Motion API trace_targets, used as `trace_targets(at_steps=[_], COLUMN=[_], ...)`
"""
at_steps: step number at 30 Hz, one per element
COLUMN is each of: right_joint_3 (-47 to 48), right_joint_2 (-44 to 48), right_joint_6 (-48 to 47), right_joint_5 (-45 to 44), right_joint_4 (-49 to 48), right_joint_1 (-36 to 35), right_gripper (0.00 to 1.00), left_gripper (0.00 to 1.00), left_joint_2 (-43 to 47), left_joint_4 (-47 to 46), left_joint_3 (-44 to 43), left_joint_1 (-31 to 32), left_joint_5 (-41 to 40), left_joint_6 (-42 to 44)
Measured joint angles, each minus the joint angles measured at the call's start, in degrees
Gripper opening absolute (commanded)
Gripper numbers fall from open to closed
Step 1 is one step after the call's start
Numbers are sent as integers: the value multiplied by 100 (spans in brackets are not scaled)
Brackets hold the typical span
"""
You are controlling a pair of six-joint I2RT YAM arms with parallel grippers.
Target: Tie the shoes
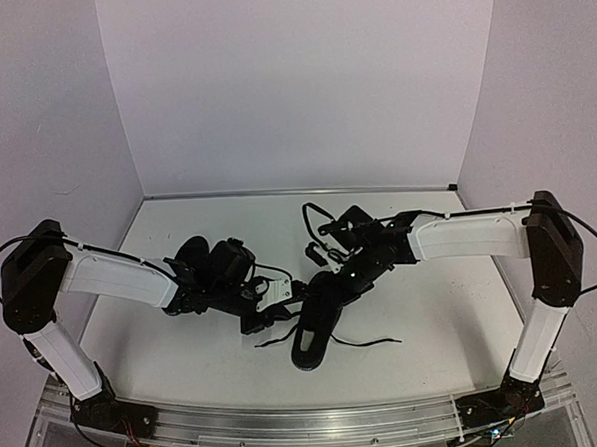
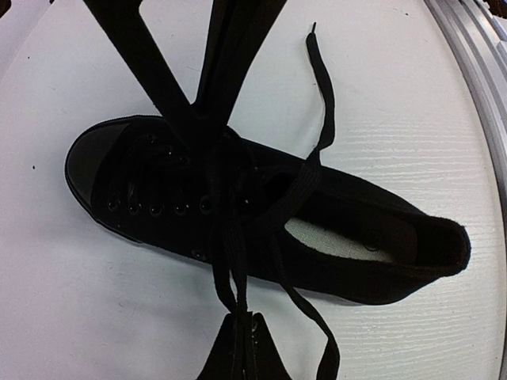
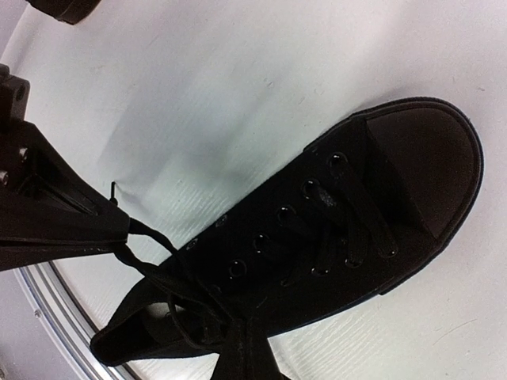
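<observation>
A shoe is lying untied on the bench (image 1: 434, 327) while I am pinching one lace (image 2: 230, 261) in my left tool (image 2: 238, 344), my right tool (image 3: 245, 352) pressing shut over the same shoe, all the knotting remaining.

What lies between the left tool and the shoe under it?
Two black lace strands run from the eyelets of the shoe into the shut left tool, over the white table. The left wrist view shows this.
</observation>
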State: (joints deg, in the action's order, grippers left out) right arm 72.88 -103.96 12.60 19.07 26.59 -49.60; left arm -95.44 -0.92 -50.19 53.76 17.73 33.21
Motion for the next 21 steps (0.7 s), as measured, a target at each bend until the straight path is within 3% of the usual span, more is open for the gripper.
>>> trace_targets(at_steps=[7, 10, 13, 21], right_joint_3=[-262, -289, -288, -111], right_joint_2=[278, 335, 336, -41], right_joint_6=[97, 118, 140, 137], right_joint_5=[-61, -20, 10, 40], right_joint_4=[-29, -49, -70, -135], right_joint_1=[3, 9, 9, 24], right_gripper=[1, 19, 26, 24], left_gripper=[0, 0, 0, 0], left_joint_2=[0, 0, 0, 0], left_joint_4=[2, 4, 4, 4], left_joint_3=[0, 0, 0, -2], left_joint_1=[0, 0, 0, 0], left_joint_5=[-64, -94, -98, -98], left_joint_6=[0, 0, 0, 0])
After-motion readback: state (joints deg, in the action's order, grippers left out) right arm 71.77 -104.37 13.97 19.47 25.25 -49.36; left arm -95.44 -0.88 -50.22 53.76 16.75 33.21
